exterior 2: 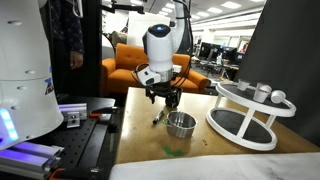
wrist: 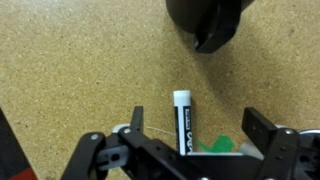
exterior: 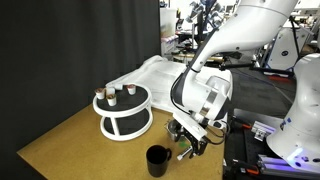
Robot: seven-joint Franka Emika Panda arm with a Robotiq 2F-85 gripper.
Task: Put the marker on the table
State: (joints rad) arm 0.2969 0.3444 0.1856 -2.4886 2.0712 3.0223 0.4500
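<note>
In the wrist view, the lower end of the marker (wrist: 182,110) was hidden behind the gripper (wrist: 194,120), which was cut off by the bottom edge. The black cup (wrist: 205,22) was cropped by the top edge and blurred. A green item (wrist: 222,145) was mostly covered and could not be identified. In both exterior views, the marker was too small to be discerned.

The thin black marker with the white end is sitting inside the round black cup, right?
Not quite. The thin black marker with the white end is not inside the round black cup. The wrist view shows it lying on the tan wooden table, apart from the cup, between the fingers of the open gripper.
</note>
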